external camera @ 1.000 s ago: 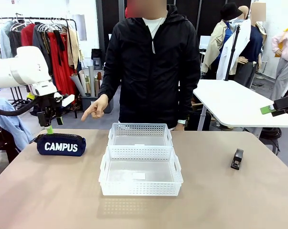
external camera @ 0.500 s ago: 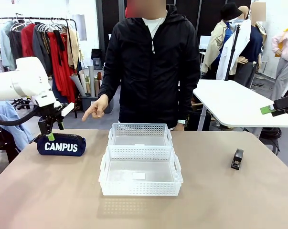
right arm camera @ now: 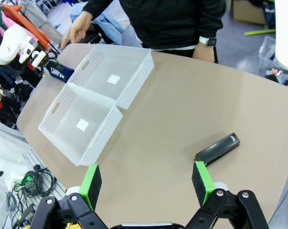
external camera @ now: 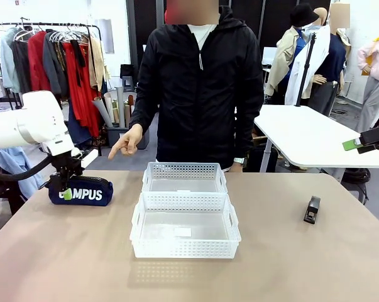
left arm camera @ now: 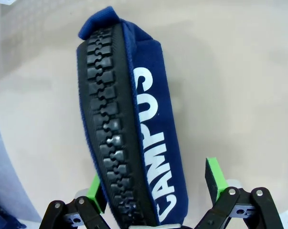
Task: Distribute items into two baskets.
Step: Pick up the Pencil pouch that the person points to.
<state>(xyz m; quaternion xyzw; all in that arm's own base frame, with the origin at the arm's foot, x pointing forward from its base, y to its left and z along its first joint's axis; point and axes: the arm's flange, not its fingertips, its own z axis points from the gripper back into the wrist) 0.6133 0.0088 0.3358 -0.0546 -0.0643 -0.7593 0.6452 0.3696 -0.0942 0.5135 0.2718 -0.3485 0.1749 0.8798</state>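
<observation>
The navy-blue "CAMPUS" pouch [external camera: 83,190] lies at the robot's left end of the table [external camera: 70,258], lettering turned toward the robot and zip uppermost, well apart from the baskets. The left gripper [external camera: 66,189] is lowered over the pouch's left end with its jaws spread wide. The left wrist view shows the pouch [left arm camera: 134,129] running lengthwise between the green pads: one pad is just beside the zip edge, the other stands clear of the lettered side, and nothing is clamped. At mid-table the two white baskets sit end to end, touching, both with nothing inside: one basket [external camera: 184,167] on the person's side, the other basket [external camera: 186,253] on the robot's side. The small black stapler [external camera: 312,209] rests alone toward the table's right end. The right gripper [external camera: 352,145] hangs beyond the table's right edge; from its wrist camera its jaws [right arm camera: 146,183] are fully apart and hold nothing, high above the stapler [right arm camera: 218,149]. Across the table a person in a black jacket stands pointing one hand [external camera: 126,143] down toward the pouch's end.
</observation>
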